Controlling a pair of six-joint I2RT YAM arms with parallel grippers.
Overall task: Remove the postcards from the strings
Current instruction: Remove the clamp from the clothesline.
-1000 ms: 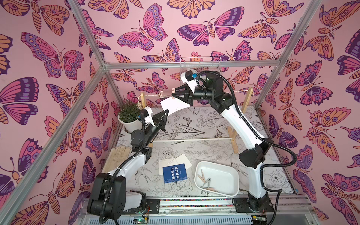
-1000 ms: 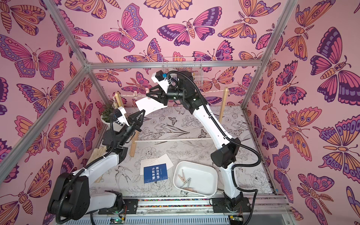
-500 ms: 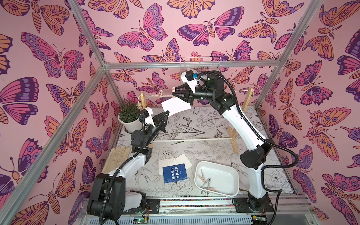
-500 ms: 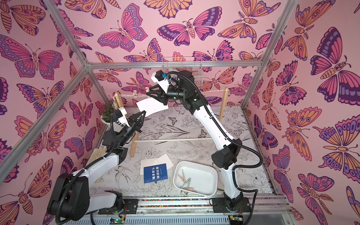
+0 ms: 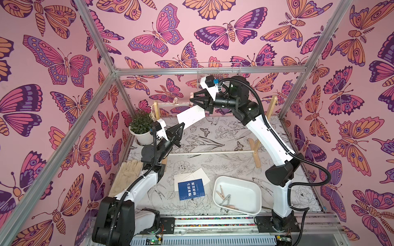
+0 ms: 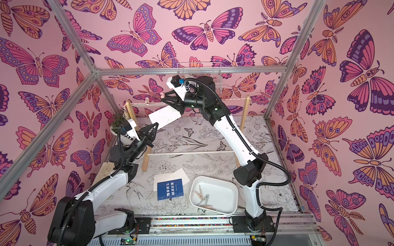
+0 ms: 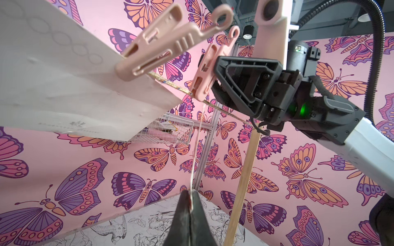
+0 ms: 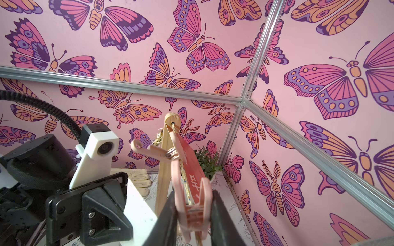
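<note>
left end effector (image 5: 181,126) pinches the white postcard (image 5: 191,116) from below; right end effector (image 5: 191,98) above it squeezes the peg (image 8: 191,191).

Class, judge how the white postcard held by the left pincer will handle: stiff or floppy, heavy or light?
Probably fairly stiff: the white postcard looks flat though the left pincer pinches only a lower corner. Likely very light: edge-on in the left wrist view it is a thin line. It may slip, given so small a grip.
</note>
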